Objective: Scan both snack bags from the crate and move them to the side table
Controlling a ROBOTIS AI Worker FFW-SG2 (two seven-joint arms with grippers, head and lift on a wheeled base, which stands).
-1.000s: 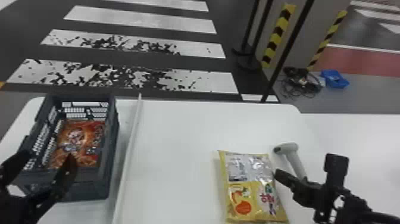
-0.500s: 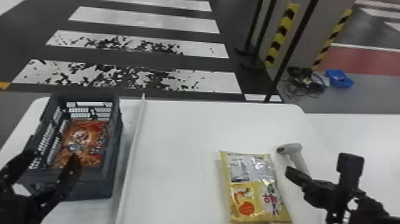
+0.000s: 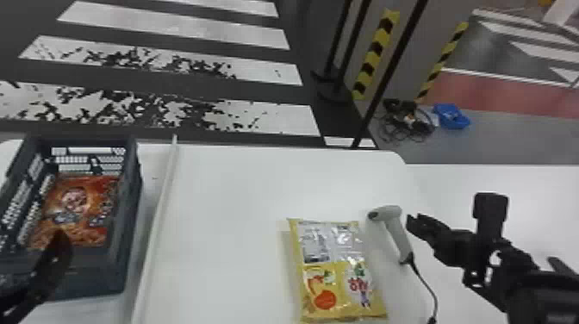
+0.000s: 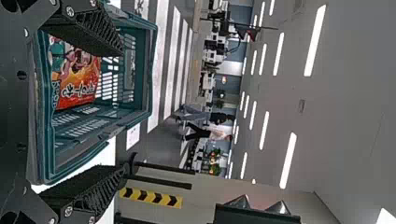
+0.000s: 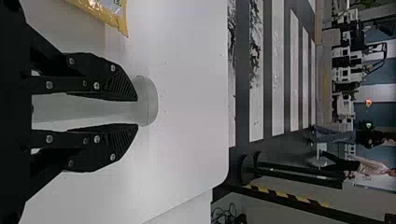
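Left claw (image 3: 48, 272), right claw (image 3: 418, 223) both spread, fingers apart; lettering marks yellow bag (image 3: 338, 275)

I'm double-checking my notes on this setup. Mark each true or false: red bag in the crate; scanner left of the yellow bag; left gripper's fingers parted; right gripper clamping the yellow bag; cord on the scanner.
1. The red bag is in the crate. True.
2. The scanner is left of the yellow bag. False: it is on the right.
3. The left gripper has parted fingers. True.
4. The right gripper clamps the yellow bag. False: that bag lies on the table.
5. The scanner has a cord. True.
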